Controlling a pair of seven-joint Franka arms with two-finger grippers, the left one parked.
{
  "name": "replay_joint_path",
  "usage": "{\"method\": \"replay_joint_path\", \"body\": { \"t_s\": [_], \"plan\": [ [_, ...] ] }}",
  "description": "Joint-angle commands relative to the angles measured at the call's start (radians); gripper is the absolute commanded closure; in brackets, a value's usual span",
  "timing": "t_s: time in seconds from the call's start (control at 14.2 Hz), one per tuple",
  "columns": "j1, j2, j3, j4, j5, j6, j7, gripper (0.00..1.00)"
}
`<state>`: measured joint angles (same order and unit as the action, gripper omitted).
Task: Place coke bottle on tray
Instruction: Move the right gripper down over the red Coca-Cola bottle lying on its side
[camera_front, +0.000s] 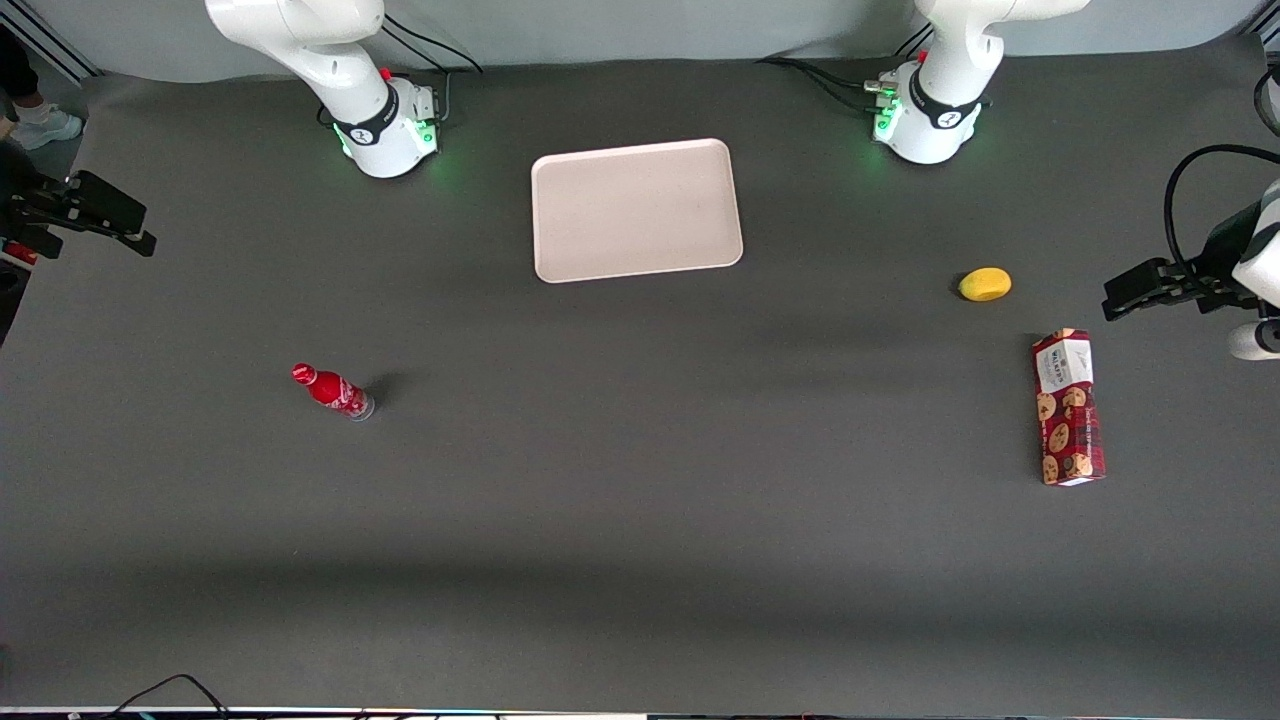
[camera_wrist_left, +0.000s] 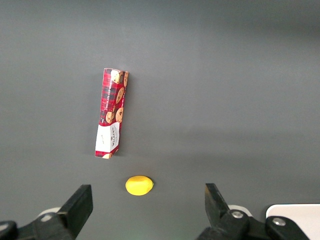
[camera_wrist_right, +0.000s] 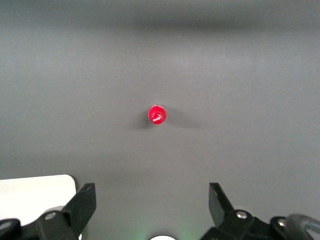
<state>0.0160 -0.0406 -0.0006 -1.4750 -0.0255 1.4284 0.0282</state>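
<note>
Barely begun: we have yet to reach the coke bottle.

Our hand hangs high above the table, fingers spread and empty. One coke bottle stands upright toward the working arm's end, nearer the front camera than the one tray and well apart from it. Grasping, carrying and setting down all remain. We also count one cookie box and one yellow fruit.
</note>
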Motion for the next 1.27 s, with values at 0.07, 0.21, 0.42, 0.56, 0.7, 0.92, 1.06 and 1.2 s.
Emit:
{"method": "replay_joint_path", "body": {
  "t_s": [0.07,0.21,0.42,0.56,0.7,0.92,1.06,1.2],
  "plan": [
    [0.008,0.034,-0.009,0.038,0.013,-0.043,0.004,0.00],
    [0.007,0.066,-0.007,-0.007,0.016,-0.034,0.001,0.00],
    [0.009,0.091,-0.007,-0.190,0.015,0.155,-0.002,0.00],
    [0.002,0.096,-0.007,-0.327,0.015,0.313,-0.005,0.00],
    [0.002,0.108,-0.007,-0.443,0.016,0.447,-0.001,0.00],
    [0.004,0.126,-0.007,-0.597,0.016,0.645,0.001,0.00],
    [0.004,0.137,-0.009,-0.680,0.016,0.757,0.001,0.00],
    [0.004,0.143,-0.007,-0.720,0.016,0.803,0.001,0.00]
  ]
}}
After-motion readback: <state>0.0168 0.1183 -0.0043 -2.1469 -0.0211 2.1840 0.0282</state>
